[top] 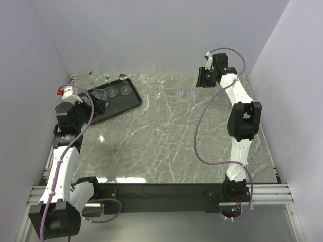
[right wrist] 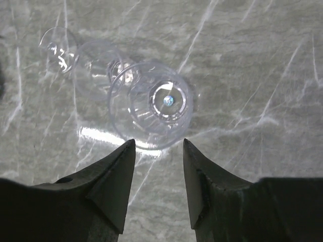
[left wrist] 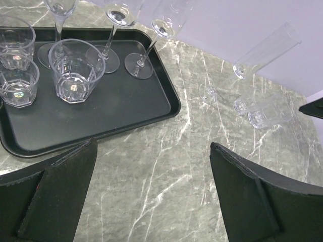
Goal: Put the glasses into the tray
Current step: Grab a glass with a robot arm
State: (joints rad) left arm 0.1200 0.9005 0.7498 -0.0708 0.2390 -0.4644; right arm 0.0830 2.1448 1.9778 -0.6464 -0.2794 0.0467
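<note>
The black tray point(top: 122, 105) lies at the far left and holds three tumblers point(left wrist: 75, 70) and several stemmed glasses point(left wrist: 113, 30). On the marble stand a tall flute point(top: 161, 74) and two short tumblers point(top: 192, 95). In the right wrist view I look down into the nearer tumbler point(right wrist: 151, 103), with the second tumbler point(right wrist: 96, 70) behind it. My right gripper point(right wrist: 159, 142) hovers above this tumbler's near rim, jaws part open with nothing between them. My left gripper point(left wrist: 153, 144) stands wide open high up at the tray's left end.
Grey walls close in the table on the left, back and right. The flute point(left wrist: 267, 50) and both loose tumblers point(left wrist: 262, 116) stand near the back wall. The right arm's cable point(top: 202, 126) loops over the right half of the table.
</note>
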